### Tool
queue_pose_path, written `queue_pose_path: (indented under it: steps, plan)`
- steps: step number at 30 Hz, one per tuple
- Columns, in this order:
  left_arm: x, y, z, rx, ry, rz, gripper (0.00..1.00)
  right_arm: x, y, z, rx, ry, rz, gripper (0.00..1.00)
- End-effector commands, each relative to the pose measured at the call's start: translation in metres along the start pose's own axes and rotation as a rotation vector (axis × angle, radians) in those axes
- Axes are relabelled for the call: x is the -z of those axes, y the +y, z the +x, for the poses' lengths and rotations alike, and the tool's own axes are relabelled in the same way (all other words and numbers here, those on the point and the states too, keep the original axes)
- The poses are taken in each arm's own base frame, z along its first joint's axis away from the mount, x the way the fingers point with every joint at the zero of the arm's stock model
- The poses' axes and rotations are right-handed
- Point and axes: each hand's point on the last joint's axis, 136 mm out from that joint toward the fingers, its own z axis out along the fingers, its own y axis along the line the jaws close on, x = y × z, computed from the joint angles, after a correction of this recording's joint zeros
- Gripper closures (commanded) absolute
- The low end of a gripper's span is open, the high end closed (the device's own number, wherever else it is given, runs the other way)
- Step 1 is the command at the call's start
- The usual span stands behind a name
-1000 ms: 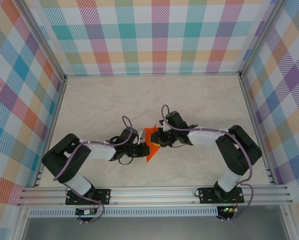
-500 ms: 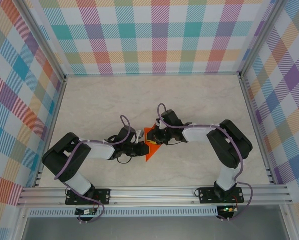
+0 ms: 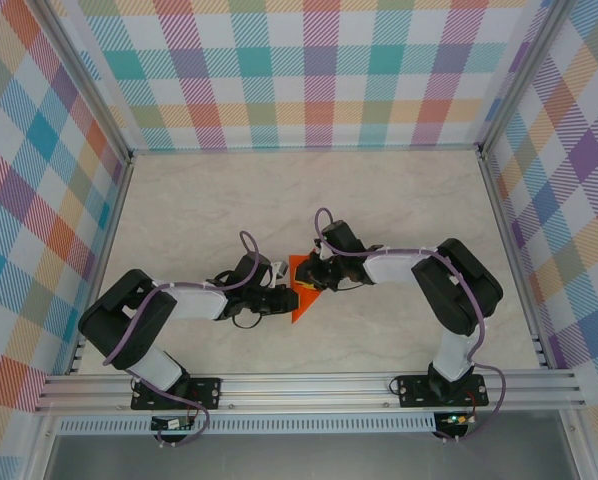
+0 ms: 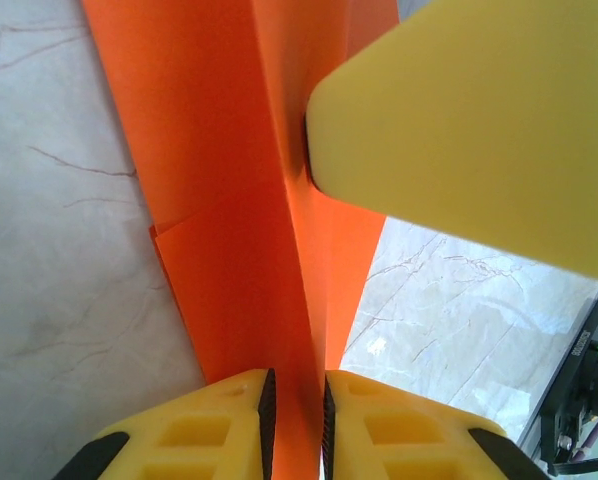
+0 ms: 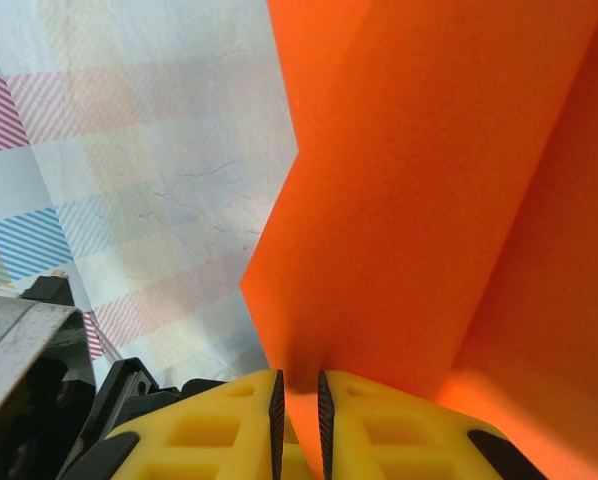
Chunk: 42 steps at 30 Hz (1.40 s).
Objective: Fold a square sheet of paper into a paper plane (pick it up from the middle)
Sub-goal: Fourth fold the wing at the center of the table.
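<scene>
I'm looking down the left gripper (image 4: 295,405). Its jaws are sitting close on either side of the centre crease of the paper plane (image 4: 219,200), but I cannot tell whether they are pressing it or just clearing it. The right gripper (image 5: 297,400) is part open at the orange paper from the opposite side. The paper plane is sitting between the two, near the middle of the table (image 3: 179,200). I'm judging this a late crease-setting step. The next move is calling for one firm hold before the other lets go.
</scene>
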Motion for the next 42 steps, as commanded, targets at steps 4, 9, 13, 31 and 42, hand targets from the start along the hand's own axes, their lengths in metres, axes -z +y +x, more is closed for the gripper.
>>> queue_pose_path:
  steps: [4,9,13,31,42]
  plan:
    - [0.001,0.004,0.003,-0.01,0.007,-0.024,0.8,-0.004,0.004,-0.002,0.003,0.002,0.004,0.81]
    - [-0.001,0.006,0.005,-0.013,0.012,-0.03,0.86,-0.004,0.003,-0.002,0.002,0.005,0.011,0.81]
    - [-0.001,0.01,0.005,-0.011,0.006,-0.04,0.95,-0.003,0.0,0.0,0.004,0.007,0.022,0.81]
    - [-0.006,0.017,0.014,0.094,0.047,0.007,1.0,0.018,0.008,0.004,0.056,-0.036,0.012,0.79]
    - [-0.007,0.023,0.015,0.139,0.048,0.014,1.0,0.001,0.014,-0.005,0.042,-0.009,-0.017,0.79]
